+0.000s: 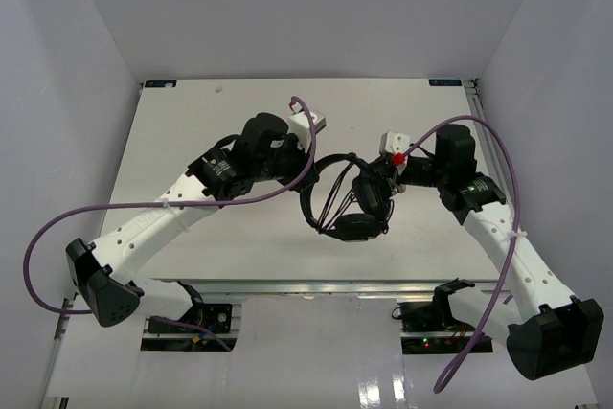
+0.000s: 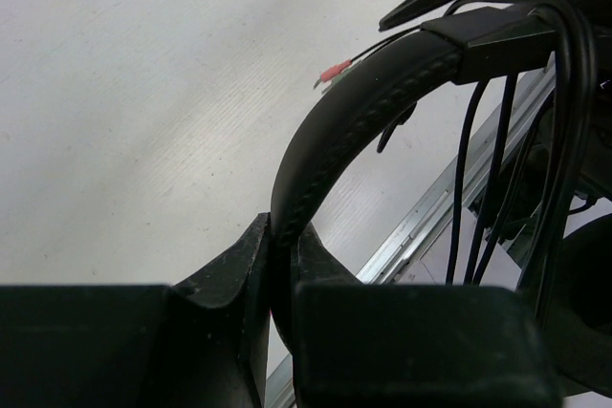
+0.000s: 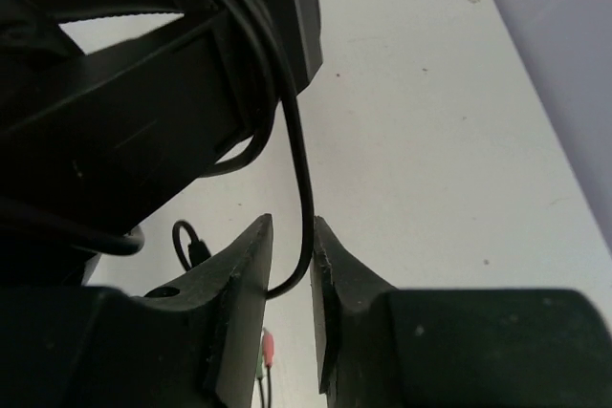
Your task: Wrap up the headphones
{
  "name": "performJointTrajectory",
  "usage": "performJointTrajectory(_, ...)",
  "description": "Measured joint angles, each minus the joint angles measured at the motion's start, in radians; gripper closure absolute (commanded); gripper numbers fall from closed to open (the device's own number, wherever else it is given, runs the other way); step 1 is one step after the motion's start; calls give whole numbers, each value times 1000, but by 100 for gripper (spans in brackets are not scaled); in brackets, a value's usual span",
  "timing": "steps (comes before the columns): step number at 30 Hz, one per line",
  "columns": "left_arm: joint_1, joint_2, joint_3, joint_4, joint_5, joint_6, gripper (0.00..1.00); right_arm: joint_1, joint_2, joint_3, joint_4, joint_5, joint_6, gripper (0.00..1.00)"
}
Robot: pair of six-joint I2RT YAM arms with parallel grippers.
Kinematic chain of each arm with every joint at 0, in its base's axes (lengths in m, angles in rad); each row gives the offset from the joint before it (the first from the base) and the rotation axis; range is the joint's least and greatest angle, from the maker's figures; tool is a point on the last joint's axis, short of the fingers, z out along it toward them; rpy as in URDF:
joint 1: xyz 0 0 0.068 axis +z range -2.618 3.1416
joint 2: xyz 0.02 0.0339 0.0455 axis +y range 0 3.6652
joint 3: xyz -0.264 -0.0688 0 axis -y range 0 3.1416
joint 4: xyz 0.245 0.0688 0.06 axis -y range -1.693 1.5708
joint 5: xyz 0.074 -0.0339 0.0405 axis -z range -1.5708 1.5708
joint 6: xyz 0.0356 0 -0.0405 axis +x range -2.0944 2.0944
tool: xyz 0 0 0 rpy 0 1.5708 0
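Headphones, small, black and over-ear with round padded earcups, at the middle of the white table between both arms. Left gripper is clamped on the stitched black headband. Right gripper stands narrowly parted, with the thin black cord running through its gap. Reddish plug lies beyond the headband.

This is looking like a robotics lab test cell. A bare white table is sitting boxed in by plain pale walls. A left arm and a right arm are standing bolted by aluminium rails at its near edge, with thick purple cables looping off them.
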Motion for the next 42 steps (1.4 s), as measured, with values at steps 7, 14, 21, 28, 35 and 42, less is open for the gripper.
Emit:
performJointTrajectory(7, -1, 0, 15, -30, -9, -5, 100, -12, 0, -63, 55, -49, 69, 46)
performJointTrajectory(14, -2, -4, 15, -53, -13, -6, 100, -26, -11, -139, 92, -114, 95, 32)
performJointTrajectory(21, -3, -15, 25, -79, -18, -6, 100, -26, -11, -151, 96, -193, 74, 29)
performJointTrajectory(28, -3, -27, 29, -83, -21, -8, 100, -26, 22, -150, 26, -210, -90, 33)
performJointTrajectory(35, -3, -36, 30, -84, -29, -13, 100, -26, 81, -150, -81, -201, -253, 44)
performJointTrajectory(42, -3, -51, 31, -84, -35, -21, 100, -26, 104, -150, -105, -200, -298, 67)
